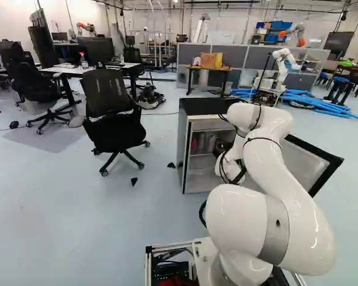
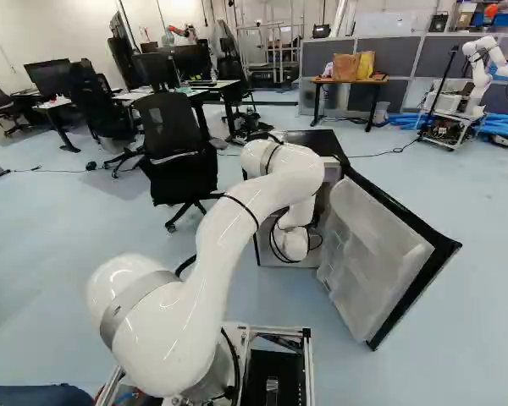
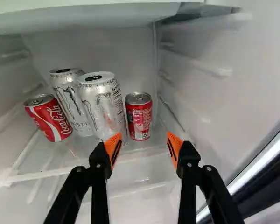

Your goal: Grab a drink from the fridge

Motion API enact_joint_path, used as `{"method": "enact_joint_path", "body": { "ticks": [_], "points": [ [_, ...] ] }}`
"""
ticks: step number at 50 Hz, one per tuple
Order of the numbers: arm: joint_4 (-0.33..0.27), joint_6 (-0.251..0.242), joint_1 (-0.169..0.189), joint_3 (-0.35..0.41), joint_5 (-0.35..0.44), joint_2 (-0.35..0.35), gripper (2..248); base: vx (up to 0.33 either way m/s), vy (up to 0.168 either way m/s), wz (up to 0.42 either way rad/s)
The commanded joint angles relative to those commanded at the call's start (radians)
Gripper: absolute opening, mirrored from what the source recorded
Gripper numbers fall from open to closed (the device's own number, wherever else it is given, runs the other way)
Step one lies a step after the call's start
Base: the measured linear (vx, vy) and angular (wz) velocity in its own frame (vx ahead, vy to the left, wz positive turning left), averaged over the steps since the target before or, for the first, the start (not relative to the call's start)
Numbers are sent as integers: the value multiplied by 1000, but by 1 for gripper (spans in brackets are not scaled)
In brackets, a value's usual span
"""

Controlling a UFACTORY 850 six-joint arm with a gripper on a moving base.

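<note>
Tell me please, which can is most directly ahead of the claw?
The red can beside the front silver can. It sits ahead of the open claw; that silver can, the rear silver can and the other red can are off to one side.

You have one fridge [image 1: 201, 107] at 12 o'clock from your base, with one door [image 2: 377, 262] at 1 o'clock. Your wrist view shows four cans: two silver cans [image 3: 101, 109] at 11 o'clock, two red cans [image 3: 139, 119] at 12 and 10.

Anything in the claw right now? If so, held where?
Nothing held: the claw is open, its orange pads apart, the cans standing ahead of it.
</note>
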State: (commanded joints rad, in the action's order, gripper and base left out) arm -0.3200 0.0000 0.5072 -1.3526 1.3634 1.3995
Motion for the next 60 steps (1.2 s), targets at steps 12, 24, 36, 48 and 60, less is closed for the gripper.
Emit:
{"method": "enact_joint_path", "body": {
  "ticks": [12, 24, 36, 48, 60],
  "points": [
    [0, 0, 0, -30, 0, 16, 152, 0, 0, 0],
    [0, 0, 0, -61, 0, 32, 152, 0, 0, 0],
    [0, 0, -5, -88, 0, 46, 152, 0, 0, 0],
    [0, 0, -9, -114, 0, 60, 152, 0, 0, 0],
    [0, 0, -14, -142, 0, 74, 152, 0, 0, 0]
  ]
}}
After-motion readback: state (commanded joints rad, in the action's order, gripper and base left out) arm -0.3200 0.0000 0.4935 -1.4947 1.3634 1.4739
